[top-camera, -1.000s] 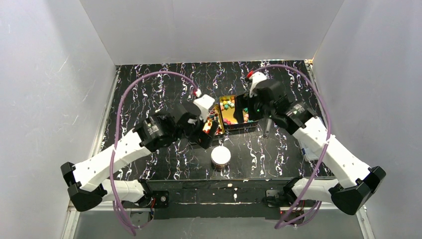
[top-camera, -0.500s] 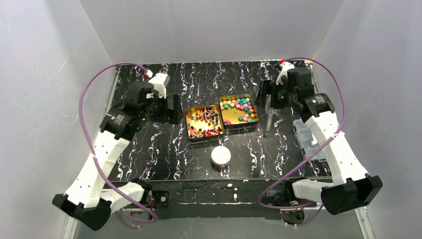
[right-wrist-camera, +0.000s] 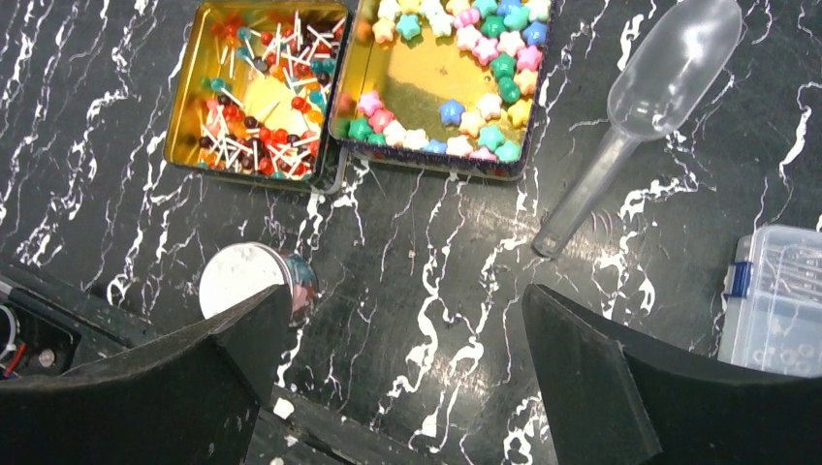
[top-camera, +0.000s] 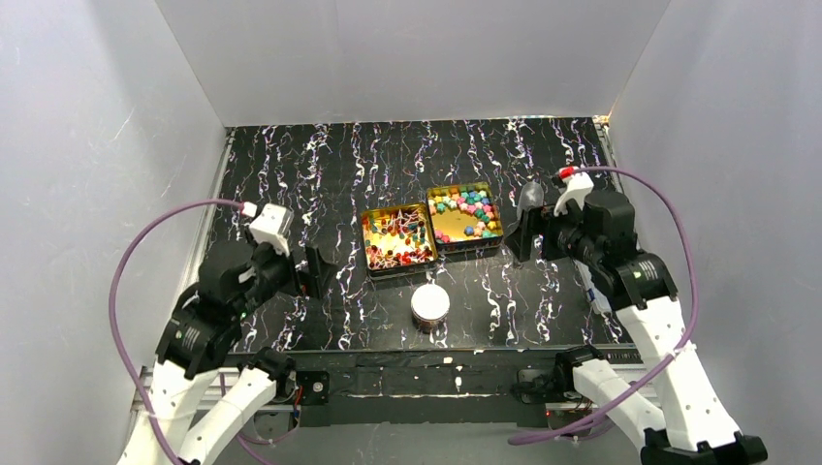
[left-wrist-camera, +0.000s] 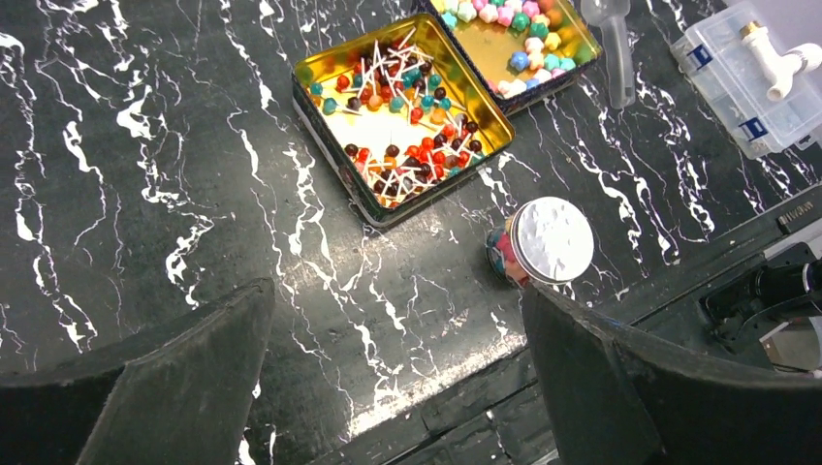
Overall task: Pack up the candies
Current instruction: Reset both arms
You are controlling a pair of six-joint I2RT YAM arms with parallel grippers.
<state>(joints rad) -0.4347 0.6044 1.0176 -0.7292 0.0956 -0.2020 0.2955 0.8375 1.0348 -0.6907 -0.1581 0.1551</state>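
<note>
centrally, candies (right-wrist-camera: 452, 112) within tin rims (right-wrist-camera: 426, 162)

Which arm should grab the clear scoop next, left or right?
Right. The clear scoop lies right of both tins, just ahead of the open right tool; the left tool hangs on their far side.

A lab test cell: plain white walls (top-camera: 417, 58) box in a black marbled table (top-camera: 291, 165).

Two gold tins: the stick-sweet tin (right-wrist-camera: 257, 97) sits at 9 o'clock of the star-sweet tin (right-wrist-camera: 431, 73). One white-lidded jar (left-wrist-camera: 551, 239), one clear scoop (right-wrist-camera: 669, 68), one clear plastic box (right-wrist-camera: 775, 300). The candies (right-wrist-camera: 452, 111) are of two kinds, too many to count.
</note>
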